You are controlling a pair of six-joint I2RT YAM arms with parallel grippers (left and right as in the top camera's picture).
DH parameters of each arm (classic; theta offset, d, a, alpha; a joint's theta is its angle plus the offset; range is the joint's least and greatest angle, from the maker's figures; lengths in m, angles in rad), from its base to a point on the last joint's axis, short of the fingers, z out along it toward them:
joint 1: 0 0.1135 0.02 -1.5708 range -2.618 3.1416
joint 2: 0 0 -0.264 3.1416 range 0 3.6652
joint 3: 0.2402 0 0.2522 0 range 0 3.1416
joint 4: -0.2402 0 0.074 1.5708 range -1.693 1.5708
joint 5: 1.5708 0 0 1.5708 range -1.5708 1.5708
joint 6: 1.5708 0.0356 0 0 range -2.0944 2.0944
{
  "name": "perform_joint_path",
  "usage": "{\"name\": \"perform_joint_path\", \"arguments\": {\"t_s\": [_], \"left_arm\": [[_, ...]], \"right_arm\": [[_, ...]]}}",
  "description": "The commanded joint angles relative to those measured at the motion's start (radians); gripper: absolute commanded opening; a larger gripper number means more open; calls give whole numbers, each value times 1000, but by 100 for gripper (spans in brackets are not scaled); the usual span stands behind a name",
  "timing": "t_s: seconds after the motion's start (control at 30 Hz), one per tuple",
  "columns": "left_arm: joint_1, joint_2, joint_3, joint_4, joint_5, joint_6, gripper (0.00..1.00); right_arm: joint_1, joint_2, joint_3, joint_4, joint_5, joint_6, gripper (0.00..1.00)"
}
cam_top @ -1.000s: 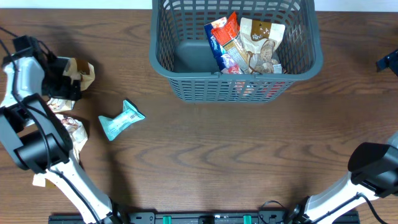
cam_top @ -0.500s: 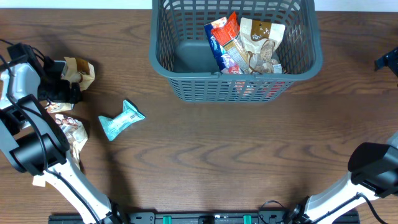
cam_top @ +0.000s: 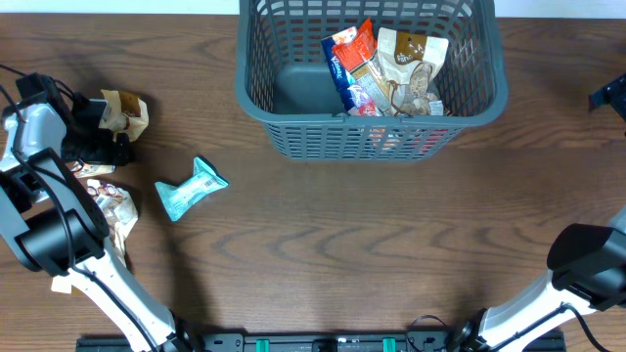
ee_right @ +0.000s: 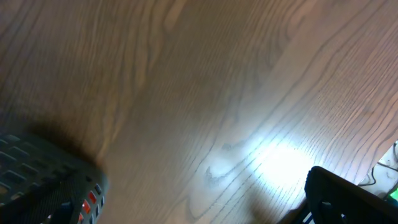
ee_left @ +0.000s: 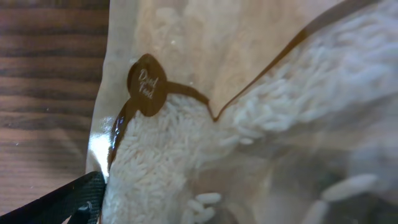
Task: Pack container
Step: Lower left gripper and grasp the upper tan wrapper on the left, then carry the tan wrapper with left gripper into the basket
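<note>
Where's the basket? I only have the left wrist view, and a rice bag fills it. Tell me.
Observer: The basket stands at the table's far edge, well to the right of that rice bag.
Operator: Report what's in it.
Observer: Packets are piled around its middle; its left end is bare.
Operator: Now name anything loose along the way.
Observer: A teal packet lies on the table, between bag and basket but nearer the robot.
</note>
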Motion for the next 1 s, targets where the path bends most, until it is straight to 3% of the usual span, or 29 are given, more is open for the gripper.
{"name": "perform_joint_path", "arguments": {"t_s": [0.0,0.23,0.27,0.4,0.47,0.67,0.97], "left_arm": [[-4,-14,-17,-1,49,14,98],[-3,-14,-35,1,46,14,99],[-3,-14,-37,1,45,19,95],[-3,-14,-37,3,45,25,43],[-3,-14,-37,6,45,25,7],[-4,-14,-37,25,45,-8,6],[-6,-24,32,61,61,-225,6]], "right_arm": [[-6,-5,-3,-3,-2,0,99],[-6,-5,-3,-3,-4,0,99],[-6,-5,-3,-3,-4,0,99],[-6,-5,-3,-3,-4,0,99],[-6,-5,-3,-3,-4,0,99],[-6,-5,-3,-3,-4,0,99],[-6,-5,-3,-3,-3,0,99]]}}
